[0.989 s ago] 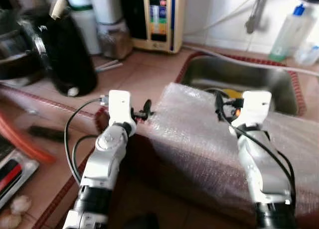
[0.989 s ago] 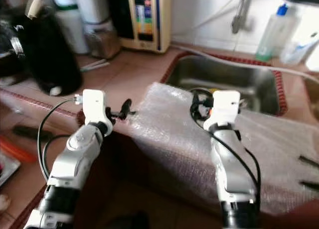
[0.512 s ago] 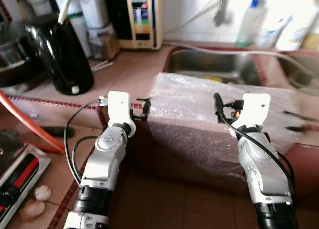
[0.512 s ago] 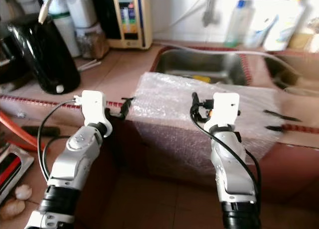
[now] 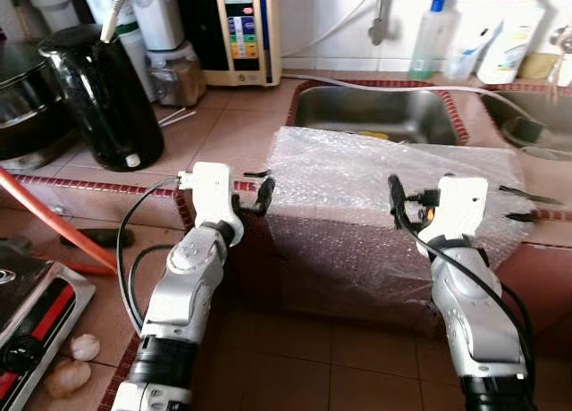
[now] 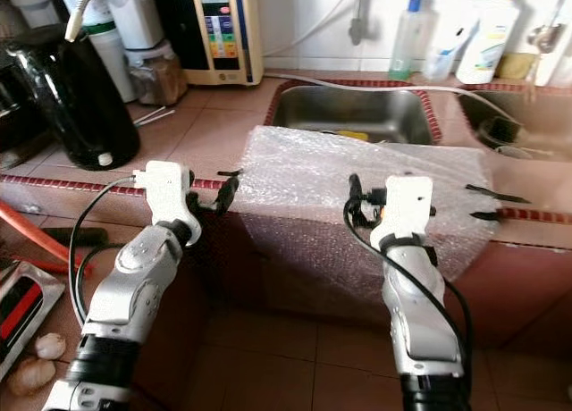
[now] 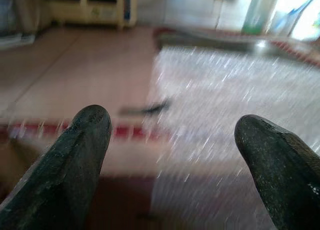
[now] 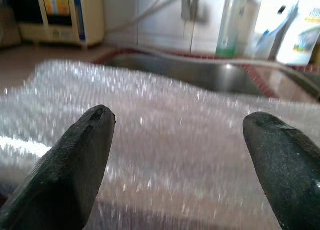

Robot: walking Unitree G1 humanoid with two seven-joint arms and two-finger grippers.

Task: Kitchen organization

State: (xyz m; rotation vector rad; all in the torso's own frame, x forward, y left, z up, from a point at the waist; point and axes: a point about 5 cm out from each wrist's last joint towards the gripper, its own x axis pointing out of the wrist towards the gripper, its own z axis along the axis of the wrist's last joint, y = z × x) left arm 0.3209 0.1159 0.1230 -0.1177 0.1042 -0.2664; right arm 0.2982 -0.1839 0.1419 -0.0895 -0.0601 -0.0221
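A sheet of bubble wrap (image 5: 375, 174) lies on the tiled counter in front of the sink (image 5: 380, 116) and hangs down over the counter's front edge. My left gripper (image 5: 261, 195) is open at the sheet's left edge; in the left wrist view its fingers (image 7: 82, 140) are spread wide, one over the red counter trim and one over the wrap. My right gripper (image 8: 182, 132) is open too, held just before the draped front of the wrap with nothing between its fingers. Thin black marks (image 5: 518, 192) sit at the wrap's right edge.
A black kettle (image 5: 98, 89), a jar and a water purifier (image 5: 228, 27) stand at the back left. Bottles (image 5: 427, 40) line the wall behind the sink. An orange hose (image 5: 45, 214), a stove corner and garlic bulbs (image 5: 76, 348) lie low on the left.
The camera has pulled back and the picture has sharpened, so more counter front and floor show. Both arms have shifted and turned a little against the wrap.
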